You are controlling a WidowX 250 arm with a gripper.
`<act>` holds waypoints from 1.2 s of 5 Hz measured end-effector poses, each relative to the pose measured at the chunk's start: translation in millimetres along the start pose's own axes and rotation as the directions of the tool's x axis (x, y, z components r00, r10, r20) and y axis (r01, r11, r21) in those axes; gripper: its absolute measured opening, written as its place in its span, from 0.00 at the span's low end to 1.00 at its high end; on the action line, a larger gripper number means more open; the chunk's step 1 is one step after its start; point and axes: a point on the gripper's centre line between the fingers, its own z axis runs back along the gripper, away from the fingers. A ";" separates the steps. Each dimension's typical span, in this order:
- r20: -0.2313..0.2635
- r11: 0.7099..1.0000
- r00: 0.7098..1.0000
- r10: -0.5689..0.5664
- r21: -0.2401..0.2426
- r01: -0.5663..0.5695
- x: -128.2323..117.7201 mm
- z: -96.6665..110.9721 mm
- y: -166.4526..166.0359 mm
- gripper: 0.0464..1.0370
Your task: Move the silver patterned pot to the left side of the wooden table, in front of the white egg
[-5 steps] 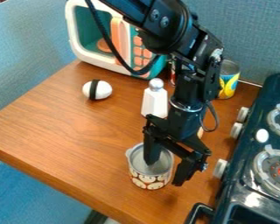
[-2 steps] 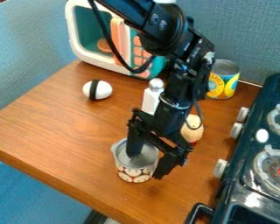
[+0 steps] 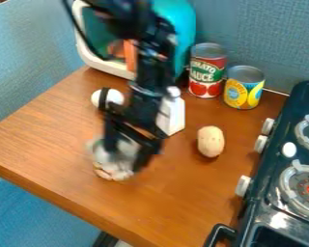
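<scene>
The table (image 3: 47,130) carries everything near me, with the stove (image 3: 277,220) at the right of the view and the toy oven (image 3: 81,48) at the back. My gripper (image 3: 125,159) points down, its two fingers well apart. The cup (image 3: 112,170) is directly below it, mouth upward, and its axis seems near to upright. One finger enters the mouth and the other is outside, on the side toward the stove, so the wall passes between them. I cannot tell if both fingers press this wall. Behind me are the red can (image 3: 206,72) and the yellow can (image 3: 244,91). The shaker (image 3: 173,116) is nearer, the potato (image 3: 210,141) lies toward the stove, and the egg (image 3: 115,97) is behind the cup.
</scene>
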 end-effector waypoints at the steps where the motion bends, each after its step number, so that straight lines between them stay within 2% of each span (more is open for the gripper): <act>1: -0.003 0.999 0.999 0.054 -0.009 -0.054 9.0 7.5 44.5 0.96; 2: -0.033 0.998 0.998 0.059 -0.024 -0.059 13.6 8.0 62.8 0.96; 4: -0.078 0.998 0.995 0.060 -0.020 -0.061 6.9 5.4 66.0 0.96; 5: -0.062 0.998 0.997 0.054 -0.035 -0.056 2.7 5.6 61.8 0.96; 6: 0.073 0.999 0.997 -0.002 -0.052 0.006 4.4 39.7 41.0 0.96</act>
